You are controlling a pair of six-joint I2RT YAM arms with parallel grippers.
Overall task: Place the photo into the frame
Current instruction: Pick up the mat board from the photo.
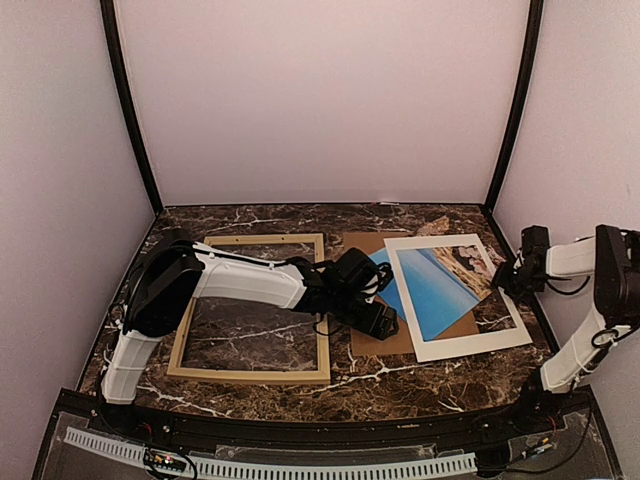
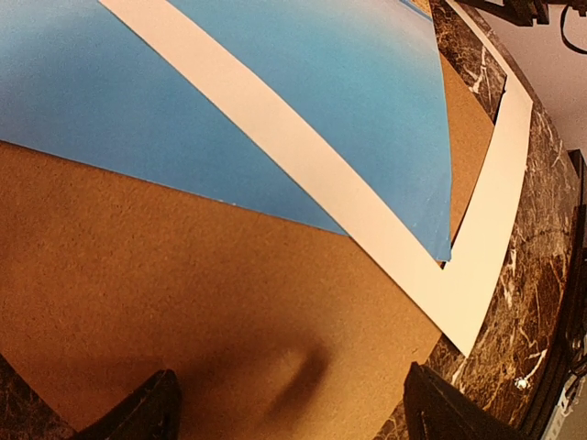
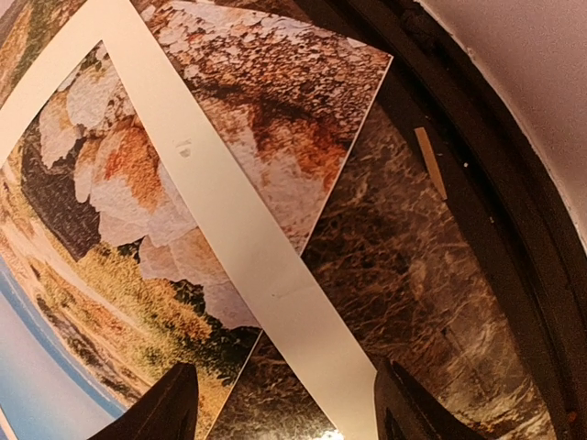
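The left gripper (image 2: 293, 417) is seen closest, its fingers spread wide with nothing between them, held just above the brown backing board (image 2: 183, 302). The right gripper (image 3: 289, 412) is likewise spread and empty, held over the middle of the white mat's right side, where a corner of the photo (image 3: 275, 110) sticks out from under it. The photo is laid askew beneath the mat, on the board, its blue sky showing through the window and past the mat's left edge. The frame (image 1: 250, 376) is laid flat on the marble table (image 1: 400, 390) to the left, just beside the board, crossed by the left arm, with only marble seen inside it
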